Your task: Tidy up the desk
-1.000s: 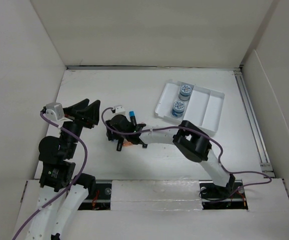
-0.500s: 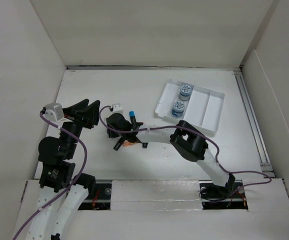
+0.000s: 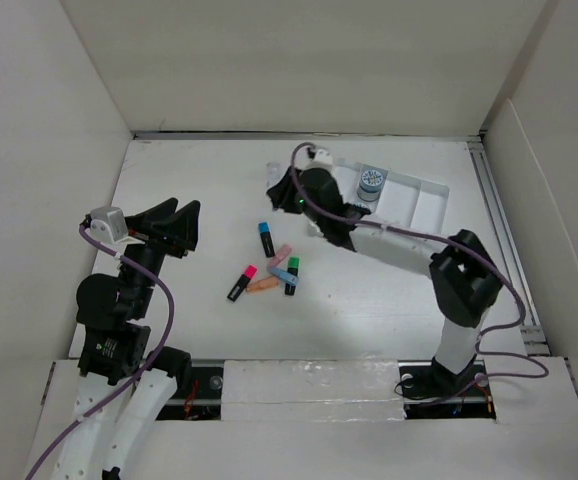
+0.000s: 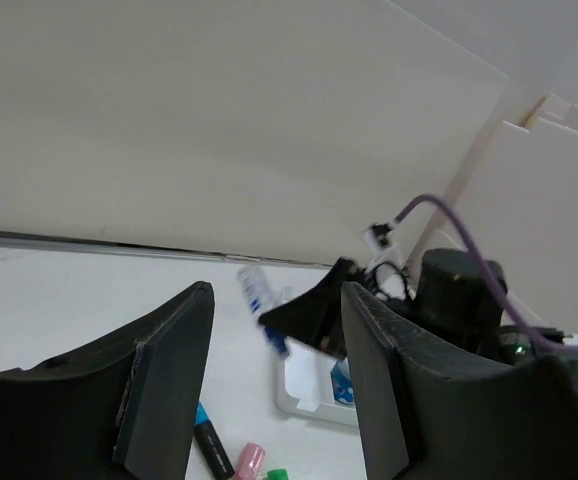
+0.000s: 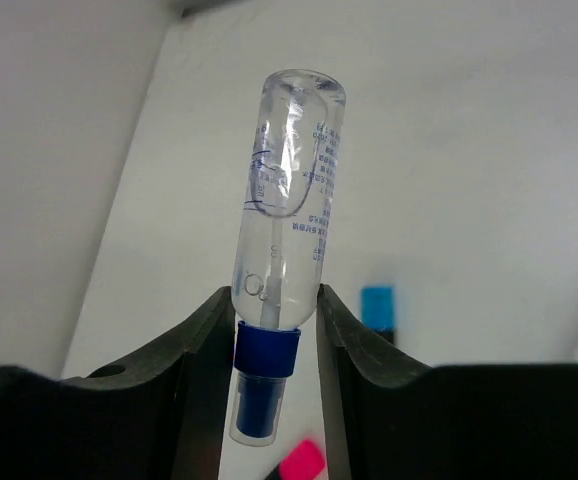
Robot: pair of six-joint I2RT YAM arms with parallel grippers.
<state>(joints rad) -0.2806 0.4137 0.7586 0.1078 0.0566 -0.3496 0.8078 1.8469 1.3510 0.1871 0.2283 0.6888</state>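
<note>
My right gripper (image 3: 282,186) is shut on a small clear bottle with a blue cap (image 3: 274,171). It holds the bottle in the air above the white desk (image 3: 184,180), just left of the white ribbed tray (image 3: 414,212). In the right wrist view the bottle (image 5: 287,200) sits cap down between the fingers (image 5: 197,345). The left wrist view shows the bottle (image 4: 254,286) held above the desk too. My left gripper (image 3: 172,226) is open and empty at the left, apart from everything.
Several highlighter markers lie loose mid-desk: a blue one (image 3: 266,238), a pink one (image 3: 281,253), a green one (image 3: 292,275), an orange one (image 3: 262,285) and a pink-capped black one (image 3: 240,284). A small blue-labelled tub (image 3: 371,182) sits in the tray. White walls surround the desk.
My right arm has swung from over the markers at mid-desk up and right to the tray's left end, carrying the bottle. The markers now show. The left arm has not moved.
</note>
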